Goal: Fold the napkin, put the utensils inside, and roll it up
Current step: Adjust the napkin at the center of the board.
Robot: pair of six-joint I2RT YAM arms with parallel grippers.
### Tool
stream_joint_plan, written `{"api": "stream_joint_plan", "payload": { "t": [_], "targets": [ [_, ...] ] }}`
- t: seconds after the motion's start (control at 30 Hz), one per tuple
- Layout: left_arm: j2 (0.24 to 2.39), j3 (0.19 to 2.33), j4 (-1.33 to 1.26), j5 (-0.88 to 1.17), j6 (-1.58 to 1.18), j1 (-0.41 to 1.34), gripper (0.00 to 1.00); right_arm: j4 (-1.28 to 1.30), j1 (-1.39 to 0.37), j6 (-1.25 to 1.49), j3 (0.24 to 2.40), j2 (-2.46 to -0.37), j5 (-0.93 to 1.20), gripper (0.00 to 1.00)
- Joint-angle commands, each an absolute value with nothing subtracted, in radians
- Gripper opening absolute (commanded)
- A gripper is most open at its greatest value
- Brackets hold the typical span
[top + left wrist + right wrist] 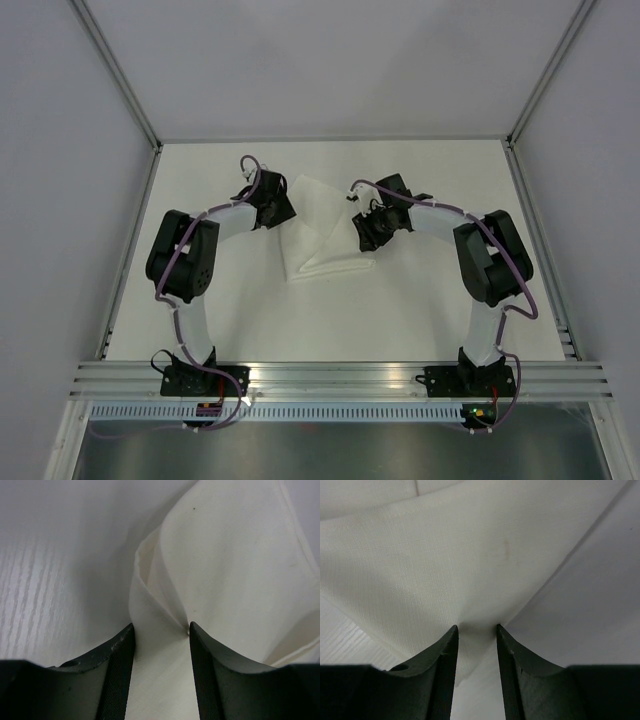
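Note:
The white napkin (322, 228) lies partly folded in the middle of the table, between my two grippers. My left gripper (282, 212) is at its left edge. In the left wrist view the cloth (235, 565) runs between the jaws of this gripper (161, 626), with creases meeting at the right fingertip. My right gripper (366, 236) is at the napkin's right edge. In the right wrist view its fingers stand apart over the edge of the cloth (445, 565), which lies nearly flat. The utensils are out of view.
The white table (430, 310) is bounded by metal side rails (132, 250) and grey walls. An aluminium rail (340, 376) with both arm bases runs along the near edge.

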State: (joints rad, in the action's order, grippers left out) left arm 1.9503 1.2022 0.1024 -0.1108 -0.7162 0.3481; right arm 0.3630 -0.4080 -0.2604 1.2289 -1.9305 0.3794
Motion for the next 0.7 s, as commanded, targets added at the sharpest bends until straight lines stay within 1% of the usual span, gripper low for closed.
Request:
{"api": "stream_joint_plan", "payload": {
  "t": [0.0, 0.27, 0.37, 0.5, 0.67],
  "targets": [
    [2.000, 1.268, 0.138, -0.041, -0.646, 0.350, 0.53, 0.451, -0.405, -0.232, 1.207, -1.887, 0.400, 0.43],
    [2.007, 1.338, 0.149, -0.032, -0.603, 0.348, 0.58, 0.480, -0.403, -0.221, 1.215, -1.832, 0.345, 0.43],
    [1.974, 1.350, 0.146, -0.029, -0.578, 0.339, 0.60, 0.483, -0.399, -0.222, 1.223, -1.792, 0.325, 0.48],
    [1.851, 1.345, 0.146, -0.025, -0.535, 0.328, 0.63, 0.479, -0.399, -0.255, 1.249, -1.717, 0.284, 0.52],
    [1.680, 1.278, 0.150, -0.049, -0.462, 0.322, 0.64, 0.440, -0.402, -0.308, 1.240, -1.643, 0.316, 0.53]
  ]
}}
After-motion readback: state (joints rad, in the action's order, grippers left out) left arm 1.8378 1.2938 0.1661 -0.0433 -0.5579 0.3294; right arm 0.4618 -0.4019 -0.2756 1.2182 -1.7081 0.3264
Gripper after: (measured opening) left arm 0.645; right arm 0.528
